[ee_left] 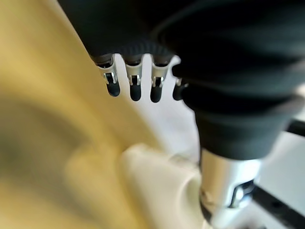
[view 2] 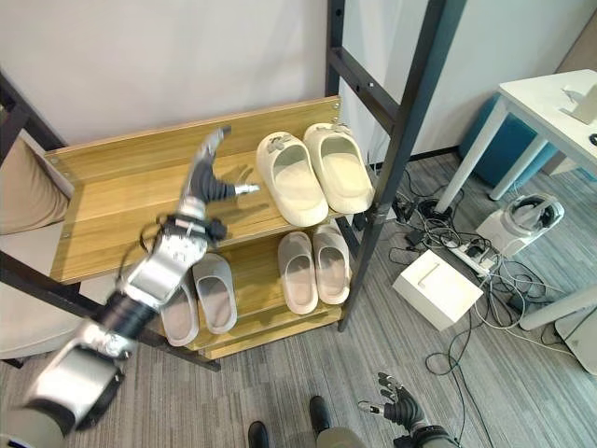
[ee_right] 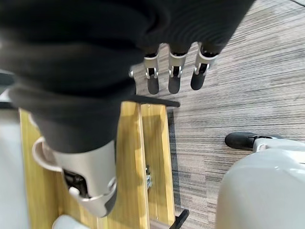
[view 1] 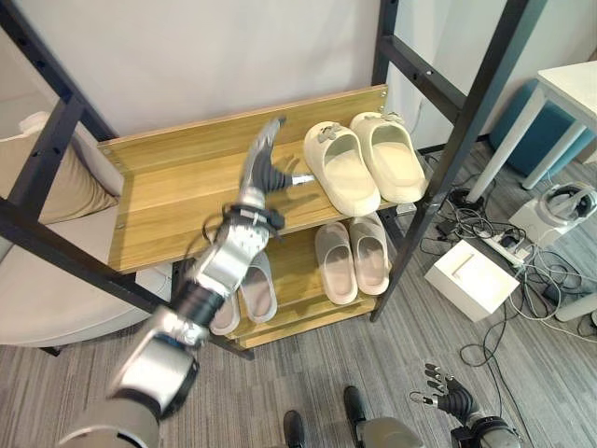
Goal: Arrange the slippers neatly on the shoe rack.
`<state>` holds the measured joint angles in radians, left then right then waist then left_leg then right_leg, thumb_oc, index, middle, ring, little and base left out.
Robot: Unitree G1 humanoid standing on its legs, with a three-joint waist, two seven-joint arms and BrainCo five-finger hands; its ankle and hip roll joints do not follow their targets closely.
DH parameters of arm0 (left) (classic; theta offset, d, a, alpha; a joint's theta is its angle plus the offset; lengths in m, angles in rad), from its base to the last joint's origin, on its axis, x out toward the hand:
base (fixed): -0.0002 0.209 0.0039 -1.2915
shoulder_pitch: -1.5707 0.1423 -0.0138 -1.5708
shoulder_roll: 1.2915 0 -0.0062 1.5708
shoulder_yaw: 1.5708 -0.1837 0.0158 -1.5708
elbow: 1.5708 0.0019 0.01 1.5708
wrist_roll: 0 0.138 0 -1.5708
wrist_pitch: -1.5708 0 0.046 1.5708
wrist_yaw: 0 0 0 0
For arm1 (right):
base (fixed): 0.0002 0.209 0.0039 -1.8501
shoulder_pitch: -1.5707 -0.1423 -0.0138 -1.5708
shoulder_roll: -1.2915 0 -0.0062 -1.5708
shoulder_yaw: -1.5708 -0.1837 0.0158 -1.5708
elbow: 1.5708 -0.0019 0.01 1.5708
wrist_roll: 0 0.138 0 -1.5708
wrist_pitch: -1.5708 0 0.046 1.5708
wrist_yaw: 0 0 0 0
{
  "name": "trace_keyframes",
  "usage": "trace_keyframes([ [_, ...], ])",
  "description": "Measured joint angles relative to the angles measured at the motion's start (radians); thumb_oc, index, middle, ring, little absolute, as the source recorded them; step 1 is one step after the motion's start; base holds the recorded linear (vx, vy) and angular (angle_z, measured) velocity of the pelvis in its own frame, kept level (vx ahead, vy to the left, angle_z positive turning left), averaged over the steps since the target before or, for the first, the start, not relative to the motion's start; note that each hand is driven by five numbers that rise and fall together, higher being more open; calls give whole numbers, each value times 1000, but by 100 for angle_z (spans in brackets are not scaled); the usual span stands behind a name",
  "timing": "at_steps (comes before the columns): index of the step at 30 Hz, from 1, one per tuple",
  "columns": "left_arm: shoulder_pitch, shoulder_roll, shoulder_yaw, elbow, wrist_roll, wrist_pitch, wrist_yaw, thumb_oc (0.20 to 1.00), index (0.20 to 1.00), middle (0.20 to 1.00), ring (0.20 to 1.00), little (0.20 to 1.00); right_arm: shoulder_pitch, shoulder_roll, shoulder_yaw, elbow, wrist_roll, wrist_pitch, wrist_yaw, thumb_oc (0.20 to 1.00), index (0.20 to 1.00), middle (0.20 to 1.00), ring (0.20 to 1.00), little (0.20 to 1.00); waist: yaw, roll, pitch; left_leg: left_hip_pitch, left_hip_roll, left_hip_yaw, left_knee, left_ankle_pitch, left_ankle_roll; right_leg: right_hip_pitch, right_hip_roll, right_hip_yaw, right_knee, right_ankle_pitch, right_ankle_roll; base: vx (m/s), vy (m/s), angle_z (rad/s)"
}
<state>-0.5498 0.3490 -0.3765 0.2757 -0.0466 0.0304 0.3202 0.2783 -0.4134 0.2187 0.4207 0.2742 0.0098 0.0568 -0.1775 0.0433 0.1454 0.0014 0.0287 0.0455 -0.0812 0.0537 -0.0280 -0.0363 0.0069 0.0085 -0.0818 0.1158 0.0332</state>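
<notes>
- The shoe rack (view 1: 168, 201), made of wooden shelves in a black frame, is standing against a pale wall, seen from above in the eye views.
- A pair of cream slippers (view 1: 366, 163) is lying side by side on the right part of the upper shelf, the two touching along their inner edges, their open heel ends facing the front edge.
- A pair of grey-beige slippers (view 1: 353, 257) is sitting on the lower shelf directly beneath the cream pair, also side by side.
- A second pair of grey slippers (view 2: 201, 297) is sitting on the left part of the lower shelf, partly hidden behind the left forearm.
- The left hand (view 1: 261, 168) is reaching over the upper shelf, just beside the cream pair on its left. Its fingers are extending straight toward the back of the shelf and the thumb is pointing sideways at the nearer cream slipper; nothing is in its grasp.
- In the left wrist view the dark tips are lining up mostly against the pale wall, with a cream slipper (ee_left: 162, 191) showing just past the thumb.
- The right hand (view 1: 448, 397) is hanging low over the grey carpet, well apart from the rack, fingers spread loosely and holding nothing.
- A white box (view 1: 471, 277) is lying on the carpet right of the rack, near a tangle of cables (view 1: 485, 233).
</notes>
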Motion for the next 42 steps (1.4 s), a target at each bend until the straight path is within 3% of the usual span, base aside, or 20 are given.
trace_keyframes([
  [4, 30, -13, 8, -22, -245, -43, -54, 1000, 1000, 1000, 1000, 1000, 4, 13, -4, -1, -2, 3, 0, 1000, 1000, 1000, 1000, 1000, 17, -3, -23, -1, 0, -10, -6, -3, -8, 3, 0, -8, 0, -12, 10, -2, 8, 9],
  [10, -11, -35, -25, 40, -565, -46, -129, 1000, 1000, 1000, 1000, 1000, 8, 0, 6, -1, -19, 23, 13, 1000, 1000, 1000, 1000, 1000, 13, 2, -60, 0, 1, -10, -6, -1, -7, 4, 0, -6, -4, -12, 9, -1, 2, 1],
  [14, -40, -54, -62, 53, -604, -41, -149, 1000, 1000, 1000, 1000, 1000, 11, -1, 9, -1, -19, 31, 23, 1000, 1000, 1000, 1000, 1000, -15, 5, -64, 1, 1, -6, 0, 2, -3, 2, 1, -2, -1, -11, 11, 6, 1, -6],
  [16, -94, -104, -72, 130, -598, -44, -146, 1000, 1000, 1000, 1000, 1000, 8, -15, 38, 3, -20, 40, 33, 1000, 1000, 1000, 1000, 1000, -17, 7, -66, 2, 1, 8, 0, 2, -3, -1, 1, 15, -1, -9, 12, 9, 2, -11],
  [25, -108, -138, -49, 198, -483, -46, -96, 1000, 1000, 1000, 1000, 1000, 5, -16, 52, 3, -20, 39, 41, 1000, 1000, 1000, 1000, 1000, -12, 1, -80, 5, 1, 17, -6, -1, -7, -1, 2, 19, 0, -4, 14, -3, -3, -3],
  [28, -40, -138, -2, 55, -398, -43, -25, 1000, 1000, 1000, 1000, 1000, 1, -16, 52, 3, -20, 37, 29, 1000, 1000, 1000, 1000, 1000, -9, -2, -78, 3, 4, 13, -6, 0, -6, -1, 4, 14, 0, -3, 12, -25, -8, 2],
  [29, 34, -131, 49, -90, -360, -45, 9, 1000, 1000, 1000, 1000, 1000, -10, -14, 53, 3, -19, 34, 16, 1000, 1000, 1000, 1000, 1000, -5, -6, -75, 2, 5, 4, -6, 3, -2, 1, 4, 9, 0, -3, 11, -37, -6, 11],
  [31, 80, -74, 87, -245, -321, -74, 16, 1000, 1000, 1000, 1000, 1000, -12, -14, 47, 2, -19, 17, 11, 1000, 1000, 1000, 1000, 1000, 2, -18, -67, 3, 5, -12, -6, 6, -5, 10, 3, -12, 0, -6, 8, -15, -3, 25],
  [33, 87, -28, 126, -291, -323, -110, -1, 1000, 1000, 1000, 1000, 1000, -8, -15, 44, 4, -19, 17, 12, 1000, 1000, 1000, 1000, 1000, 33, -26, -63, 15, 5, -17, -6, 3, -3, 23, 4, -12, -3, -10, 6, -9, 7, 15],
  [34, 220, 79, 146, -447, -354, -133, -94, 1000, 1000, 1000, 1000, 1000, -19, -9, 37, -1, -19, 13, 21, 1000, 1000, 1000, 1000, 1000, 55, -21, -64, 17, 3, -30, -7, -11, -1, 34, 2, -21, 0, -15, 5, -9, 10, 29],
  [36, 406, 108, 95, -627, -486, -141, -256, 1000, 1000, 1000, 1000, 1000, 1, 5, 34, 2, -19, 14, 39, 1000, 1000, 1000, 1000, 1000, 109, -22, -65, 19, 1, -41, -5, -9, -3, 39, -1, -38, 0, -22, 3, -6, 26, 38],
  [37, 597, 157, -5, -770, -608, -129, -419, 1000, 1000, 1000, 1000, 1000, -9, 27, 34, -10, -19, 13, 64, 1000, 1000, 1000, 1000, 1000, 128, -22, -71, 20, -3, -64, -6, -7, -8, 54, -5, -64, 0, -25, -4, -1, 53, 28],
  [38, 669, 159, -63, -763, -683, -116, -488, 1000, 1000, 1000, 1000, 1000, -13, 25, 35, -11, -20, 14, 71, 1000, 1000, 1000, 1000, 1000, 147, -21, -72, 19, -6, -67, -7, -7, -8, 55, -8, -67, 0, -26, -3, -7, 50, 33],
  [39, 731, 186, -203, -592, -792, -89, -604, 1000, 1000, 1000, 1000, 1000, -36, -10, 38, -16, -20, 13, 95, 1000, 1000, 1000, 1000, 1000, 165, -5, -86, 20, -15, -71, -7, -8, -6, 58, -16, -67, 0, -33, 7, -4, 54, 8],
  [40, 739, 194, -225, -568, -802, -80, -615, 1000, 1000, 1000, 1000, 1000, -41, -16, 37, -16, -20, 13, 98, 1000, 1000, 1000, 1000, 1000, 165, -3, -88, 20, -15, -71, -7, -9, -5, 58, -17, -67, 0, -33, 8, -5, 39, 1],
  [41, 798, 288, -329, -276, -798, 66, -683, 1000, 1000, 1000, 1000, 1000, -88, -27, 24, -11, -19, -25, 98, 1000, 1000, 1000, 1000, 1000, 152, -4, -93, 35, -16, -67, -6, -10, -2, 65, -18, -64, 0, -40, 17, 3, 47, -1],
  [42, 807, 312, -306, -252, -798, 68, -686, 1000, 1000, 1000, 1000, 1000, -87, -27, 24, -11, -19, -28, 99, 1000, 1000, 1000, 1000, 1000, 160, -12, -92, 34, -16, -70, -6, -10, -2, 65, -17, -65, 0, -40, 17, 6, 35, 4],
])
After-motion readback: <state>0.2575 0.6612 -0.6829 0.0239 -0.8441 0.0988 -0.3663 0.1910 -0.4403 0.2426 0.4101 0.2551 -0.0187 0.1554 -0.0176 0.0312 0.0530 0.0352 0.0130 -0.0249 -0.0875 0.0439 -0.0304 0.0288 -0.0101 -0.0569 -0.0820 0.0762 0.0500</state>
